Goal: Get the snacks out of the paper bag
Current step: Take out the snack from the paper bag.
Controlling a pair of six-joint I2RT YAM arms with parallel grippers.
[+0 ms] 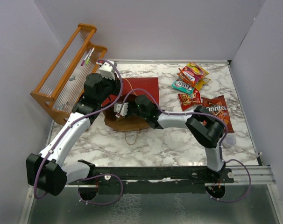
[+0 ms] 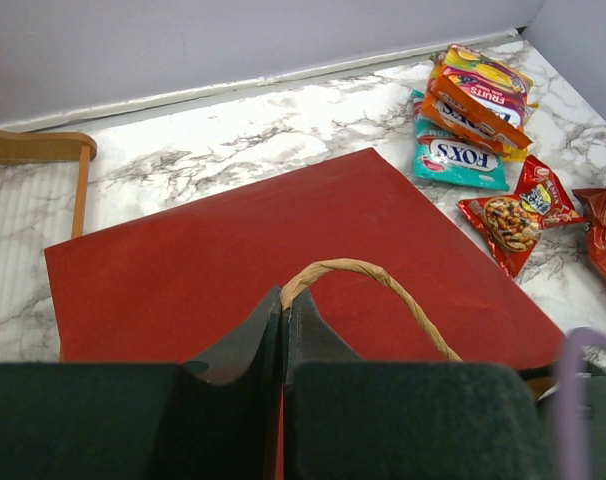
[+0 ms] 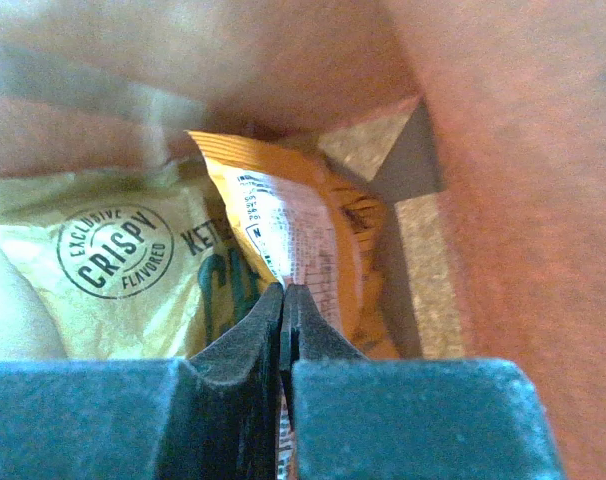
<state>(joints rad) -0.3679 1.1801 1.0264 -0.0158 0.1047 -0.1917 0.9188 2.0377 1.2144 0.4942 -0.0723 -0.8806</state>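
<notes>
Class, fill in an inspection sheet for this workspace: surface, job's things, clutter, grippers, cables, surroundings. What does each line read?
Surface: marble table, veined white.
Job's things: paper bag held open; Doritos bag, teal packet and other packets out on its right; orange packet and tan bag inside.
Clutter: wooden rack holding markers.
Grippers: left gripper shut on the paper bag's handle; right gripper shut on the orange packet.
Cables: purple cable along each arm.
Surroundings: plain walls.

teal packet (image 2: 461, 155): FOX'S | red chip bag (image 1: 217, 110): Doritos | tan bag (image 3: 115, 252): CRISPY
</notes>
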